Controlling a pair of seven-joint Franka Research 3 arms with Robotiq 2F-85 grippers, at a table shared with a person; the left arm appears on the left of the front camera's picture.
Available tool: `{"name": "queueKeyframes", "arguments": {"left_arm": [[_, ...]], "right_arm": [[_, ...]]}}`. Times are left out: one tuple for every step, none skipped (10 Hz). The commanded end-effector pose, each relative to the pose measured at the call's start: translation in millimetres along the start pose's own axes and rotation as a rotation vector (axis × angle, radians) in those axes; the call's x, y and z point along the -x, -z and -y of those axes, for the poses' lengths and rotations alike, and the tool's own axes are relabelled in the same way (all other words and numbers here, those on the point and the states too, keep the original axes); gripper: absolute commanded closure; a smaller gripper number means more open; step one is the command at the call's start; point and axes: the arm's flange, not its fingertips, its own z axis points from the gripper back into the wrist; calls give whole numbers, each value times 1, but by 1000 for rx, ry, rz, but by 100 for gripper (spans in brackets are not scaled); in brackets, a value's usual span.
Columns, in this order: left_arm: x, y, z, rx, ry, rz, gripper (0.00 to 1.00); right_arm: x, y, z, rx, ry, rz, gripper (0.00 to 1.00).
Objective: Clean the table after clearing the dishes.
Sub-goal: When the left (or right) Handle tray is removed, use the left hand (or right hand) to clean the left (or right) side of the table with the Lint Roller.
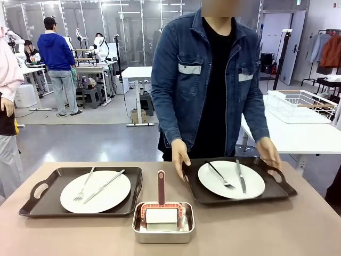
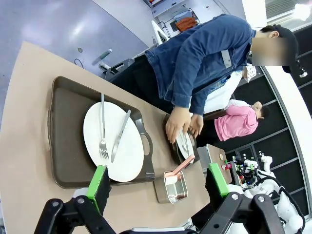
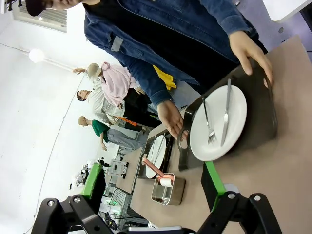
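Your left gripper point(image 2: 158, 182) and right gripper point(image 3: 153, 180) hang spread and empty above the table point(image 1: 266, 229), where the 2 dishes point(image 1: 114, 198) sit on trays point(image 1: 50, 182), the person's hands point(image 1: 180, 154) gripping the right tray point(image 1: 278, 190), probably to clear it.

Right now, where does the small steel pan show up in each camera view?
Front view: steel pan at bottom centre.
Left wrist view: steel pan low, just right of centre.
Right wrist view: steel pan low, near centre.
Shared landmark: the person's denim jacket.
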Motion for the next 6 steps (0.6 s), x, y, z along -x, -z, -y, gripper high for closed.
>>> {"name": "queueKeyframes", "arguments": {"left_arm": [[-3, -3, -1, 15, 11, 2, 0], [-3, -3, -1, 15, 11, 2, 0], [-3, -3, -1, 15, 11, 2, 0], [-3, -3, -1, 15, 11, 2, 0], [-3, -3, -1, 15, 11, 2, 0], [-3, -3, -1, 15, 11, 2, 0]], "right_arm": [[0, 1, -2, -9, -9, -5, 0], [0, 1, -2, -9, -9, -5, 0], [0, 1, -2, -9, -9, -5, 0], [0, 1, -2, -9, -9, -5, 0], [0, 1, -2, -9, -9, -5, 0], [0, 1, -2, -9, -9, -5, 0]]}}
